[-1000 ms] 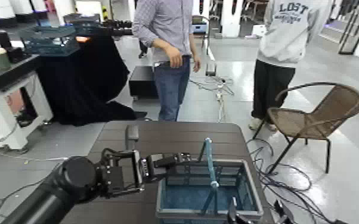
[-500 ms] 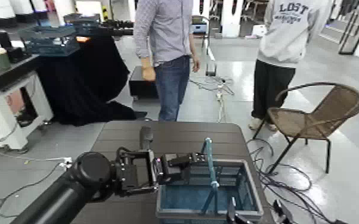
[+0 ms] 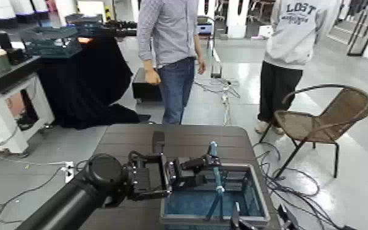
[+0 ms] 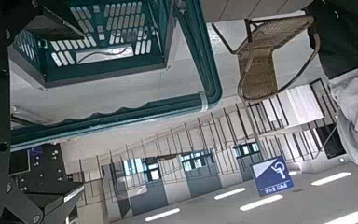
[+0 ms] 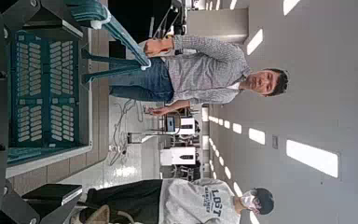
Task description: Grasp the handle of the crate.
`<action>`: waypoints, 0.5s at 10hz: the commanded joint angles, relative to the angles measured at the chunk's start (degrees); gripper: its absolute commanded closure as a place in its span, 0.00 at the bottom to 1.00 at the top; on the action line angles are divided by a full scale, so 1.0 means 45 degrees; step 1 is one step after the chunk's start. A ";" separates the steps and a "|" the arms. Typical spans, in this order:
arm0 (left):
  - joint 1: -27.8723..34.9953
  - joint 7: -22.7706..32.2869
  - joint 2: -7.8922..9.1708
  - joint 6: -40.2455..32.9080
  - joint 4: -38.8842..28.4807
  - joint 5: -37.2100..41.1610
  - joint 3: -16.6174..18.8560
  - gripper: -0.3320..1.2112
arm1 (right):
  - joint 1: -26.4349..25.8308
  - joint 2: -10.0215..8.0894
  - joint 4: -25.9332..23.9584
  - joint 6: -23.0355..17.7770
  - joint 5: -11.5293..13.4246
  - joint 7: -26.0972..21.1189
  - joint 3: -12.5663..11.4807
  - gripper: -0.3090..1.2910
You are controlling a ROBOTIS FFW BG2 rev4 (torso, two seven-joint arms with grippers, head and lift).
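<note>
At the crate's near side, the right gripper waits, its jaws parted and empty. Above the crate stands the raised handle; beside it, the left gripper has wide jaws, reach nearly done, grasp still to make.

R pincer cut off by head view's bottom edge; L pincer's grip unclear.

place: robotics lab or demo hall | robot arm | floor cables
</note>
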 commanded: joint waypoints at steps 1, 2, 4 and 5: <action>-0.0168 0.0018 -0.0111 -0.0001 0.0187 0.0413 -0.0208 0.39 | -0.0044 0.0000 0.0065 -0.0062 -0.0024 -0.0014 0.0032 0.29; -0.0188 0.0018 -0.0150 -0.0021 0.0246 0.0491 -0.0227 0.51 | -0.0063 0.0000 0.0084 -0.0101 -0.0044 0.0006 0.0052 0.29; -0.0227 -0.0001 -0.0150 -0.0079 0.0343 0.0628 -0.0325 0.74 | -0.0063 0.0000 0.0104 -0.0140 -0.0044 0.0006 0.0071 0.29; -0.0207 -0.0021 -0.0150 -0.0118 0.0363 0.0706 -0.0364 0.77 | -0.0063 0.0000 0.0123 -0.0159 -0.0063 0.0006 0.0071 0.29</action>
